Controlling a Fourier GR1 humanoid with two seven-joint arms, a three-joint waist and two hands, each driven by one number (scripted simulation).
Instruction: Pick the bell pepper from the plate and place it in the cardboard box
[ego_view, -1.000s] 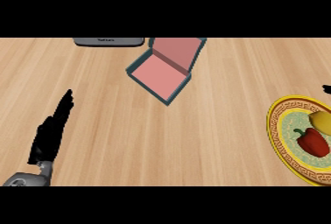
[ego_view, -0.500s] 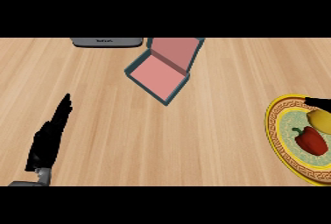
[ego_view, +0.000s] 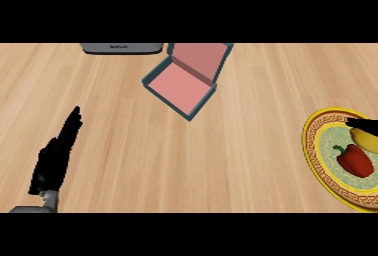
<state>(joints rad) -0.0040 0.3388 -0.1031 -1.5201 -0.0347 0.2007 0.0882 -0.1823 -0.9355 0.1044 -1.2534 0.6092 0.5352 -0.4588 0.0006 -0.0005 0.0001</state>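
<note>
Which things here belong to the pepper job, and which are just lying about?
For the job: red pepper; plate it lies on; open box; right hand, showing at the plate's far rim.

Lying about: yellow item beside the pepper on the plate; grey object at the counter's far edge; left hand, resting open at lower left.

A wide stretch of bare desk (ego_view: 221, 165) lies open across the middle of the frame, between the plate (ego_view: 314, 150) at the right edge and the open box (ego_view: 181, 87) at upper centre. The box's raised flap stands along its upper side, and a grey object (ego_view: 122, 48) sits to its upper left. On the plate, a yellow fruit (ego_view: 365, 140) crowds the pepper (ego_view: 354, 160) from above. The left hand (ego_view: 55, 155), fingers straight, fills the lower left.
</note>
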